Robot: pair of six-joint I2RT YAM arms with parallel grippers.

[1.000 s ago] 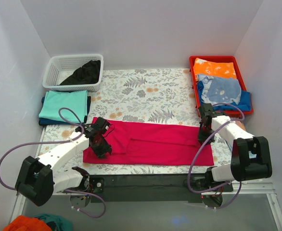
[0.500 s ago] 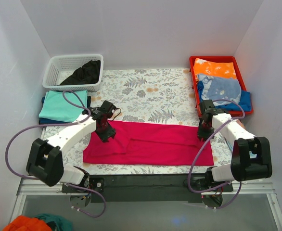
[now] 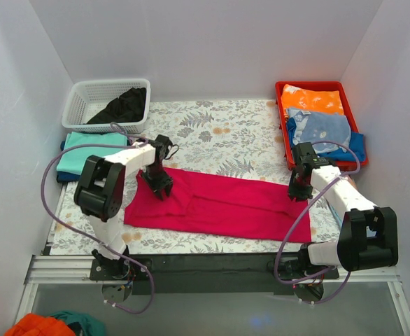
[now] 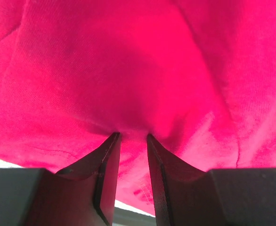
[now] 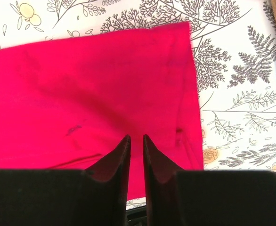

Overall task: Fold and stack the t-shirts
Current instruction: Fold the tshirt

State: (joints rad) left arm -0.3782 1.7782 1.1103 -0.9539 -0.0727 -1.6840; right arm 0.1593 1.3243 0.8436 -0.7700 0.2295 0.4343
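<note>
A large crimson-red t-shirt (image 3: 226,206) lies as a long folded strip across the near half of the table. My left gripper (image 3: 160,187) is down on its upper left part, the jaws nearly closed with a pucker of red cloth (image 4: 128,70) bunched at the tips (image 4: 132,136). My right gripper (image 3: 297,192) is at the shirt's right end, jaws a narrow slit apart against the flat red cloth (image 5: 91,84), tips (image 5: 136,137) near the edge. A folded teal t-shirt (image 3: 79,155) lies on a dark blue one (image 3: 64,175) at the left. A black one (image 3: 124,105) is in the basket.
A white basket (image 3: 75,105) stands at the back left. A red tray (image 3: 280,105) at the back right holds orange and blue clothes. The table has a floral cover (image 3: 212,133). White walls close in left, right and behind.
My left arm swung from the shirt's lower left up to its upper left part, and the left end of the shirt shifted with it. My right gripper stayed at the right end.
</note>
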